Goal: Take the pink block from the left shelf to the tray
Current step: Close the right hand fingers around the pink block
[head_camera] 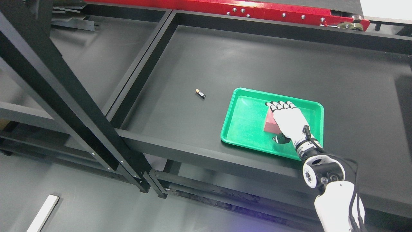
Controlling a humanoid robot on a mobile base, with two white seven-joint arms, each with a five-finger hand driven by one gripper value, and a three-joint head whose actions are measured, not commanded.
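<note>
Since my arm comes in from the lower right, it is my right hand (pixel 287 120) over the green tray (pixel 244 129), fingers and thumb open over the pink block (pixel 269 124), which appears to rest on the tray floor. I judge this the placing step; next I must lift clear without dragging the block. My palm hides most of the block. Farther off lies a small battery (pixel 200 93).

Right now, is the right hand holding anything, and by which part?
The right hand holds nothing; it is open over the pink block, inside the green tray.
</note>
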